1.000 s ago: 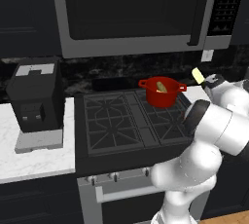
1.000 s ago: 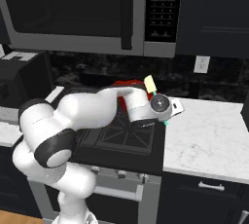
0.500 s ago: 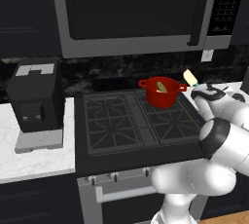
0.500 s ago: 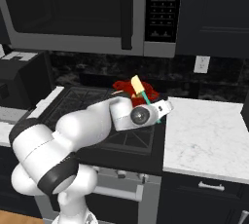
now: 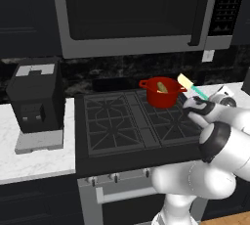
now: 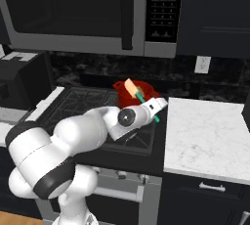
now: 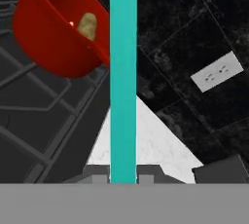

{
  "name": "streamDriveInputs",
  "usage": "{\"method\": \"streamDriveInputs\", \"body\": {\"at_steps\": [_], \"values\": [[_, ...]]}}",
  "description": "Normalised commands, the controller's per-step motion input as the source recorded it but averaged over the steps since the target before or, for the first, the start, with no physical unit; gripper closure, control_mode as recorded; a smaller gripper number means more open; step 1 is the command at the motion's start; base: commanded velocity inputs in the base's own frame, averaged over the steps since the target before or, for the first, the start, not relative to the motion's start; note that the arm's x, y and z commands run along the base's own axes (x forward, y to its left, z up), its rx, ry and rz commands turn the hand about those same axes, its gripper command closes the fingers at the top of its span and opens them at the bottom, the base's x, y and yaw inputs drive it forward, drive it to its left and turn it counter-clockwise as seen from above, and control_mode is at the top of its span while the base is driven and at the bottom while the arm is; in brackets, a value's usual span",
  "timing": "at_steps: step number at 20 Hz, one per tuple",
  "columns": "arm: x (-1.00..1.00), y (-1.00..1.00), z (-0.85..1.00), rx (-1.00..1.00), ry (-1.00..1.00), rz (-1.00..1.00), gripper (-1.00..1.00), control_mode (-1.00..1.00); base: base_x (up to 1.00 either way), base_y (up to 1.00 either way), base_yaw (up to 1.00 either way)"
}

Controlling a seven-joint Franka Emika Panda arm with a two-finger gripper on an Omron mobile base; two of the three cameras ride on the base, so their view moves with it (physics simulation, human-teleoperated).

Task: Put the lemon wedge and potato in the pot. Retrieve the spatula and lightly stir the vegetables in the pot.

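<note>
Standing all around: a black stove (image 5: 132, 121) with dark grates, a big microwave (image 5: 136, 13) hung above it, and a black coffee machine (image 5: 36, 99) on the white counter (image 5: 29, 158) to the left. More white counter (image 6: 205, 138) on the right side, with a wall outlet (image 6: 201, 64) on the dark speckled wall behind. Nothing blocking the way between spatula and pot — just open air over the back right burner.

Held up by the gripper (image 5: 196, 103), pinched tight on the spatula (image 5: 191, 88) near its lower end. Long and thin, teal-green, with a pale yellow flat end pointing up and toward the pot (image 5: 162, 92). Tilted, not straight up, with the pale end just beside the pot's right rim, seen from the left base view.

Small, round and bright red, sitting on the back right burner, with a loop handle on each side. Something yellow-tan lying inside — hard to say which food it is.

Seen from the right base view: the spatula (image 6: 139, 94) crossing in front of the pot (image 6: 136, 97), with the arm covering part of the pot. Seen from the hand view: the teal handle (image 7: 122, 77) running straight up the middle, the pot (image 7: 53, 33) tipped at the upper left with the tan lump inside, and the outlet (image 7: 216, 72) at the right.
</note>
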Motion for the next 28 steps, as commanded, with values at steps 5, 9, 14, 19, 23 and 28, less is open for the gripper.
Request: {"method": "streamDriveInputs", "body": {"at_steps": [5, 9, 14, 19, 23, 28], "values": [[0.00, 0.00, 0.82, -0.09, 0.10, 0.00, 1.00, -1.00, 0.00, 0.00, 0.00], [0.17, 0.02, 0.50, -0.10, 0.29, 0.00, 1.00, -1.00, 0.00, 0.00, 0.00], [0.15, 0.23, 0.01, -0.17, 0.16, 0.00, 1.00, -1.00, 0.00, 0.00, 0.00], [0.19, 0.13, 0.04, -0.10, 0.03, 0.00, 1.00, -1.00, 0.00, 0.00, 0.00], [0.17, 0.02, 0.20, -0.17, 0.12, 0.00, 1.00, -1.00, 0.00, 0.00, 0.00], [0.05, 0.00, 0.32, -0.26, 0.25, -0.03, 1.00, -1.00, 0.00, 0.00, 0.00]]}}
